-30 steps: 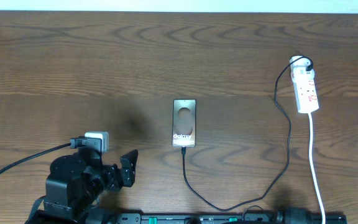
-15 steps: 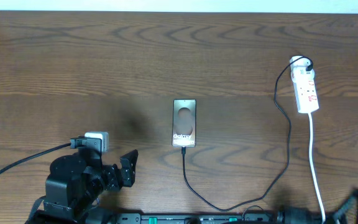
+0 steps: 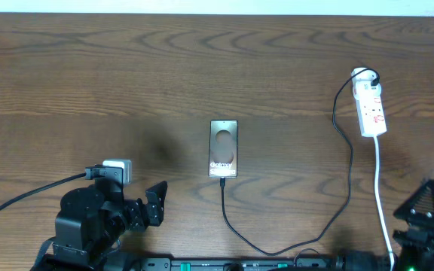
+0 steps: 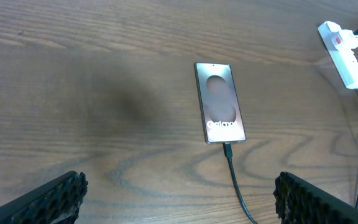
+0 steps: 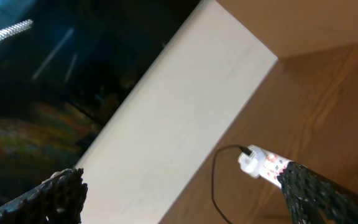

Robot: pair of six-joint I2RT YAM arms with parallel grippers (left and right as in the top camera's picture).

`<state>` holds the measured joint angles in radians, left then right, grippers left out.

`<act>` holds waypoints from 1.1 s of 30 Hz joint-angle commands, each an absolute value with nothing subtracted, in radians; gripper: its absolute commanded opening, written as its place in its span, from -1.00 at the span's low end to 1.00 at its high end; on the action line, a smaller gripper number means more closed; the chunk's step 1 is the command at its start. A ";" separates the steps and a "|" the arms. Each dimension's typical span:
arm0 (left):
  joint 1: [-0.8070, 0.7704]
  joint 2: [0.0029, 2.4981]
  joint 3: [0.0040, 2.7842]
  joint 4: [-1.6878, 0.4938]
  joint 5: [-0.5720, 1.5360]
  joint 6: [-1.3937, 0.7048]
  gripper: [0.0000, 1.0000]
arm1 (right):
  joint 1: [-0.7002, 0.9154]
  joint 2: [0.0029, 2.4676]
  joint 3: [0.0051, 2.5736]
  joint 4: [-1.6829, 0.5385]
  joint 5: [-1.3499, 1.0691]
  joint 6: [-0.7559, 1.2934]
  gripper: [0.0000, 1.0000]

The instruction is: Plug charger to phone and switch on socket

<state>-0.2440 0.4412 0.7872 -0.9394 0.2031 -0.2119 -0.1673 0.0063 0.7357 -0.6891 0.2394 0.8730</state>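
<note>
The phone [image 3: 224, 148] [image 4: 220, 102] lies flat at mid-table, bronze face up with "Galaxy" lettering. The charger [image 3: 350, 169] [image 4: 234, 180], a thin black cable, has its tip against the phone's near edge and loops right and up to the socket [image 3: 371, 105] [image 4: 344, 53] [image 5: 269, 167], a white strip with red marks at the far right. My left gripper [image 3: 148, 206] [image 4: 182, 205] hangs open near the front left, short of the phone, with nothing between its fingers. My right gripper [image 3: 426, 205] [image 5: 185, 199] is open at the front right, below the socket.
A white cord [image 3: 379, 188] runs from the socket to the table's front edge. A thick black cable [image 3: 21, 199] trails from the left arm. A black rail [image 3: 239, 264] lines the front edge. A white wall [image 5: 185, 106] rises behind the table.
The right arm has come into the overhead view at the lower right corner and reached toward the socket. The left arm, phone and cable have not moved.
</note>
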 commanded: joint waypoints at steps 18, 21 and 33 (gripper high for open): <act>-0.241 0.437 0.788 -0.942 0.193 -0.203 0.96 | -0.158 0.006 0.227 0.127 -0.112 0.609 0.99; -0.241 0.437 0.788 -0.942 0.193 -0.203 0.96 | -0.158 0.006 0.191 0.130 -0.111 0.588 0.98; -0.241 0.437 0.788 -0.942 0.193 -0.203 0.96 | -0.158 0.005 0.019 0.132 -0.104 0.496 0.99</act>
<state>-0.2440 0.4412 0.7872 -0.9394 0.2031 -0.2119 -0.1638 0.0086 0.0475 0.1276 -0.0990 0.5388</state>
